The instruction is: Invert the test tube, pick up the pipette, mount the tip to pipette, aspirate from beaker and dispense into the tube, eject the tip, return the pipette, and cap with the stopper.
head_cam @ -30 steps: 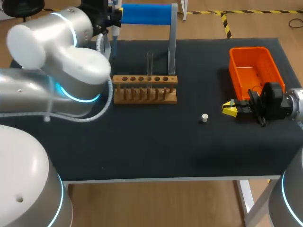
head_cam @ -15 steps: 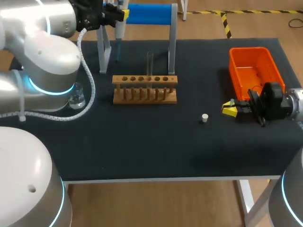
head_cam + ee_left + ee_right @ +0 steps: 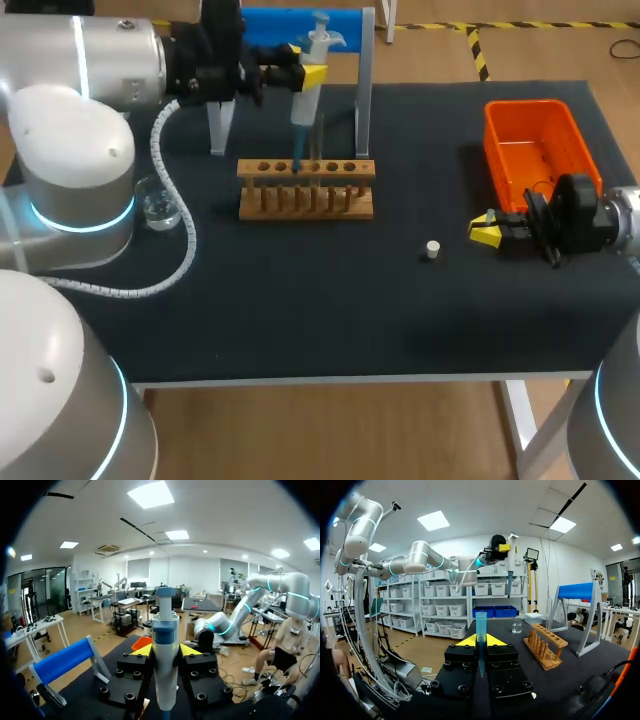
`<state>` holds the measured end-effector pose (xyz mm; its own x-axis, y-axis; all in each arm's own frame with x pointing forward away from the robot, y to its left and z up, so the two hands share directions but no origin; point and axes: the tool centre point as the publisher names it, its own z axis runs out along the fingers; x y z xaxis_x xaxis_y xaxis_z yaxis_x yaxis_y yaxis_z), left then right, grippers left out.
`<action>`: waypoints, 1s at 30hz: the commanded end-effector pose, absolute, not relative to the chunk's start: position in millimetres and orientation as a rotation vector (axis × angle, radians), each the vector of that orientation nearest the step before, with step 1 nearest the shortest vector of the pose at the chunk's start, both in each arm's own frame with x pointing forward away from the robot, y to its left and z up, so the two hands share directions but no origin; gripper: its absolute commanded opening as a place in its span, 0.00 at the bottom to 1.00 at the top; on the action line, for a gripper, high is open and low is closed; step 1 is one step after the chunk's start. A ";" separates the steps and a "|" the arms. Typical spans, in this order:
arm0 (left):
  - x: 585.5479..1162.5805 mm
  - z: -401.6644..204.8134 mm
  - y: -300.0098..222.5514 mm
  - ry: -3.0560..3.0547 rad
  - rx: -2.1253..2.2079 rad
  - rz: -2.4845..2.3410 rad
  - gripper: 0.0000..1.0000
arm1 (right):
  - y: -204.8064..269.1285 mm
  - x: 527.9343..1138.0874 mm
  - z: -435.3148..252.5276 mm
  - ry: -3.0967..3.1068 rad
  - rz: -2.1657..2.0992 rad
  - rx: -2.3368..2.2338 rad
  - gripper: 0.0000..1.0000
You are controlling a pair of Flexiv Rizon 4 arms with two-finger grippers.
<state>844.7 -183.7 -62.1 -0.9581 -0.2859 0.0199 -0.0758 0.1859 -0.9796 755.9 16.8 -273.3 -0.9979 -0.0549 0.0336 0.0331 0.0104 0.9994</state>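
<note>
Head view: my left gripper [image 3: 308,72] is clenched on the pipette [image 3: 303,105], over the rack [image 3: 305,190] and close beside the glass tube [image 3: 316,135]. My right gripper [image 3: 487,230] pinches the blue tip [image 3: 480,625]. Swinging low, I could clip the glass tube or miss the blue tip.

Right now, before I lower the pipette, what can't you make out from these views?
- Lower end of the pipette: cut off by the left wrist view's edge below the left gripper. In the head view it overlaps the rack, so its line-up with the test tube is unclear.
- Contents of the test tube: the glass is too faint in the head view.
- The blue tip: in the head view it is small and faint in the right gripper.
</note>
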 end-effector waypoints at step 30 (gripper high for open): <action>783.0 -28.8 -248.8 2.271 -0.120 -1.960 0.00 | 16.4 755.4 -273.1 -2.190 -2.166 0.024 0.00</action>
